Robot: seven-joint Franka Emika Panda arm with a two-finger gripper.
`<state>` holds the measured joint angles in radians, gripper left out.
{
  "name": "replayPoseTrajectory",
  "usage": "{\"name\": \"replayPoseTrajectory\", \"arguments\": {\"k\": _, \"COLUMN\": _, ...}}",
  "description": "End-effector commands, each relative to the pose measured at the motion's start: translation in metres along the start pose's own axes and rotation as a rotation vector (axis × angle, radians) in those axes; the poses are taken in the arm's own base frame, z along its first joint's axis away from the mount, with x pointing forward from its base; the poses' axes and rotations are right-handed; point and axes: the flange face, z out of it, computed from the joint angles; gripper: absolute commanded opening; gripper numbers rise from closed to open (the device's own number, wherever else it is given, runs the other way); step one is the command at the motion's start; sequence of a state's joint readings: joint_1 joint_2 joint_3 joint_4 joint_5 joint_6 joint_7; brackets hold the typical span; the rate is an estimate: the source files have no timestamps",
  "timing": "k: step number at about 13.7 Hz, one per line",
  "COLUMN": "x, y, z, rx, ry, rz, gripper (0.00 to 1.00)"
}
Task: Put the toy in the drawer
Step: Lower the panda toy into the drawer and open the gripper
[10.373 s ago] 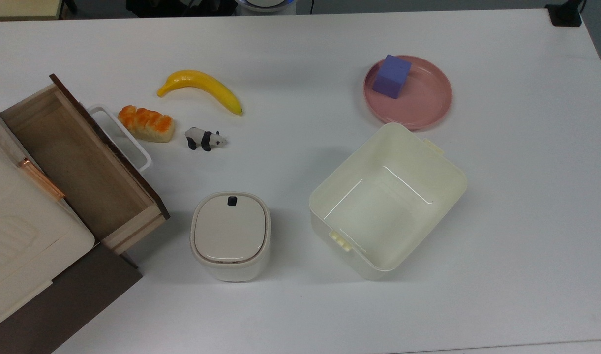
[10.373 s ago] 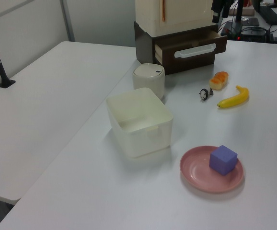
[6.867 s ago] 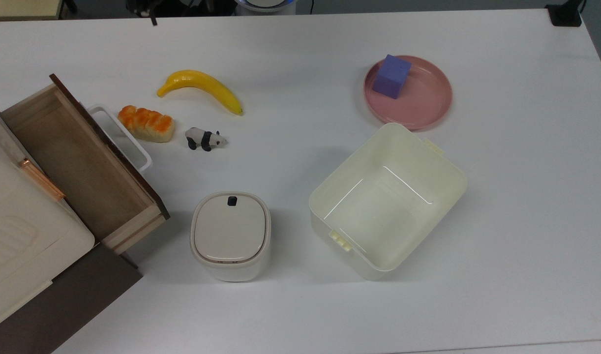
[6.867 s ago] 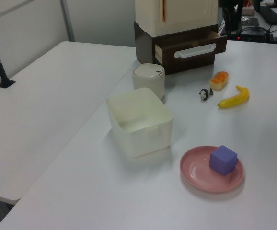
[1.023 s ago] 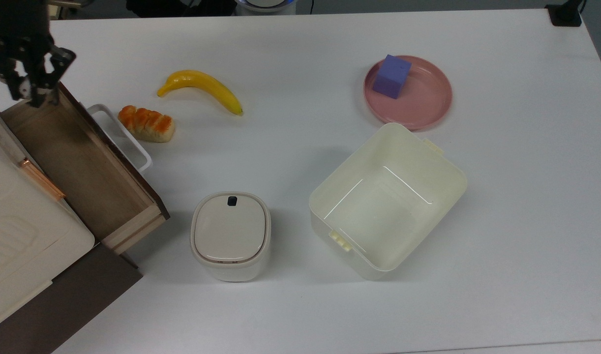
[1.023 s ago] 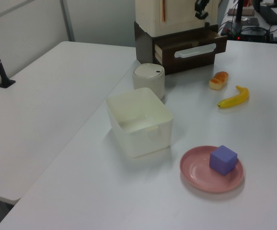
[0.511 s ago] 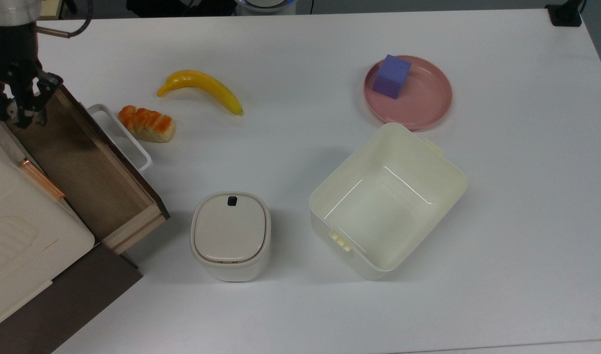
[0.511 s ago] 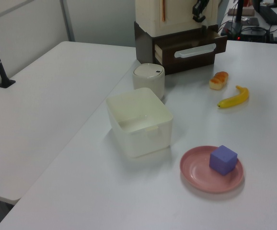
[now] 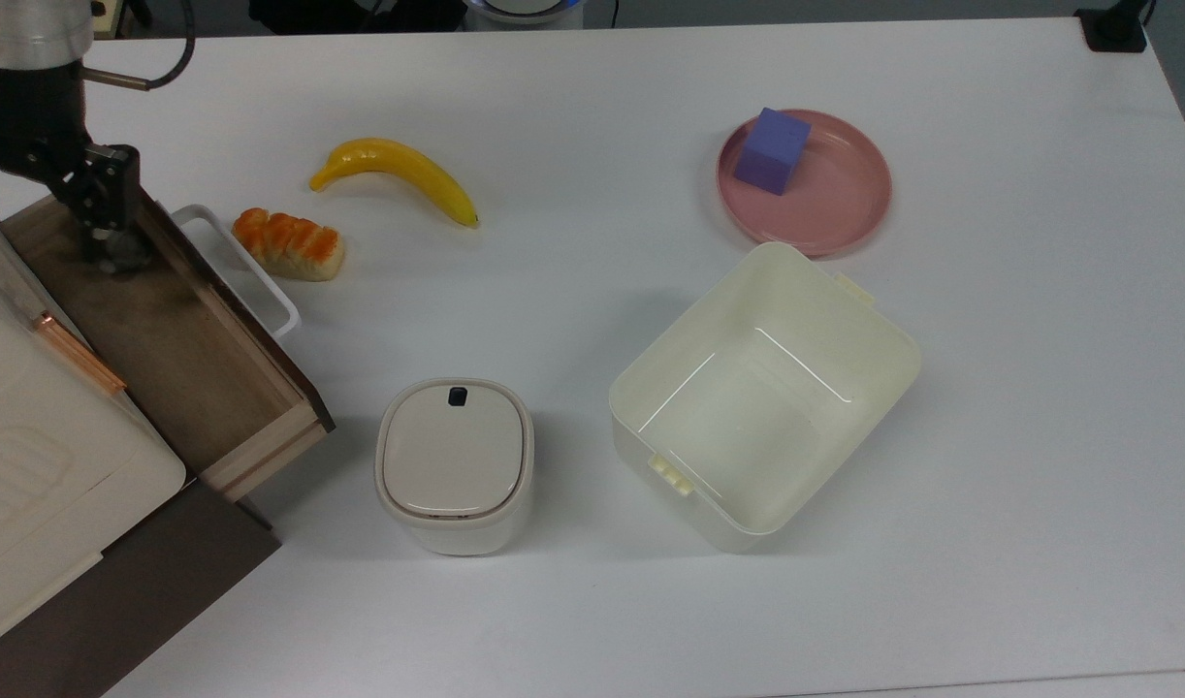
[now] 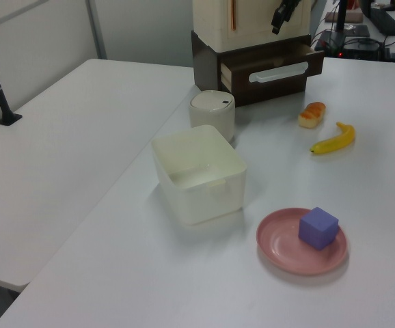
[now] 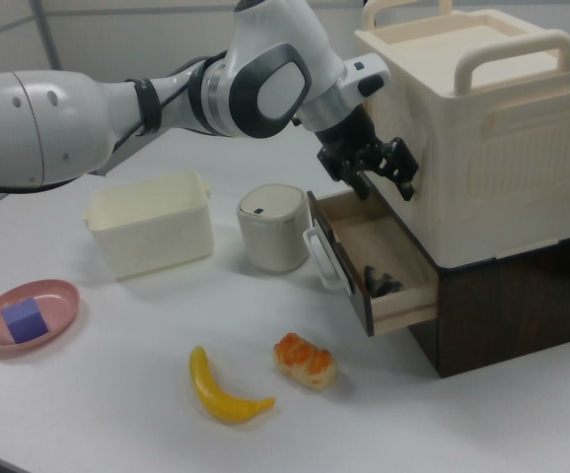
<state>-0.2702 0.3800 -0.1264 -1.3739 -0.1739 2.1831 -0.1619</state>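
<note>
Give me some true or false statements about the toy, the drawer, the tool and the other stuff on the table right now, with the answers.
1. The toy lies inside the drawer. True.
2. The tool is shut on the toy. False: it is open, above the drawer.
3. The cube sits on the plate. True.
4. The banana is in the bin. False: it lies on the table, near the bread.
5. The drawer is closed. False: it is pulled out.
</note>
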Motion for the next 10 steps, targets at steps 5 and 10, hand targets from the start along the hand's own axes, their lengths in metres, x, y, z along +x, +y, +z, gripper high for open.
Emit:
{"name": "replayPoseTrajectory", "arguments": {"k": 5, "x": -0.002, "y": 0.010, "z": -0.021, "rx": -0.028, "ry": 0.017, "rz": 0.031, "gripper": 1.00}}
{"name": "replayPoseTrajectory", "arguments": {"k": 10, "x": -0.016, "y": -0.020, "z": -0.062, "rx": 0.050, "ry": -0.107, "rz": 0.121, "gripper": 1.00}}
